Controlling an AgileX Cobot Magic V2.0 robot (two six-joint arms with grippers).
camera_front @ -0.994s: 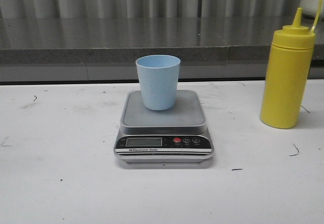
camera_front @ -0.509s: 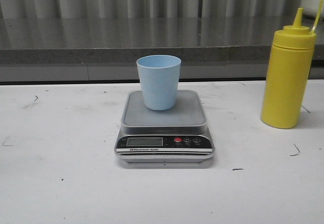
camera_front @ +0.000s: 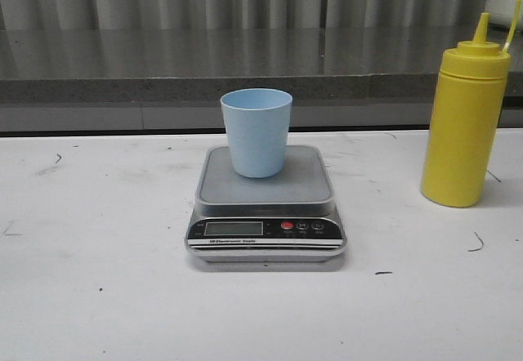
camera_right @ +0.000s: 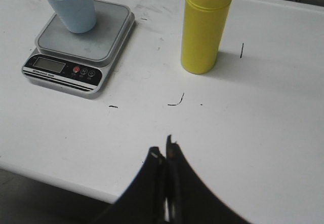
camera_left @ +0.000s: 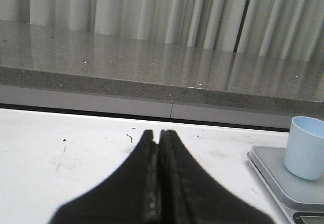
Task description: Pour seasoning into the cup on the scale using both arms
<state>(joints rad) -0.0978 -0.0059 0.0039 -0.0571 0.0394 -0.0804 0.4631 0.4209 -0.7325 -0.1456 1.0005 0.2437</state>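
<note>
Front view: the cup (camera_front: 256, 131) stands upright on the scale (camera_front: 265, 206), the seasoning (camera_front: 463, 116) well apart on the desk (camera_front: 98, 296), no arm in sight. Left wrist view: left gripper (camera_left: 155, 138) clenched, empty. Right wrist view: right gripper (camera_right: 163, 155) clenched, empty, short of the bottle. Nothing is grasped yet; next, the fingers likely must release and reach.

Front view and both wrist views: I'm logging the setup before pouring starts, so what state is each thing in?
Pale blue plastic cup: upright on the scale platform, nothing visible inside.
Flat steel-topped digital scale: flat on the table, display unreadable.
Tall yellow squeeze bottle: upright on the table, cap off the nozzle, ungripped.
Left gripper: shut, empty.
Right gripper: shut, empty.
</note>
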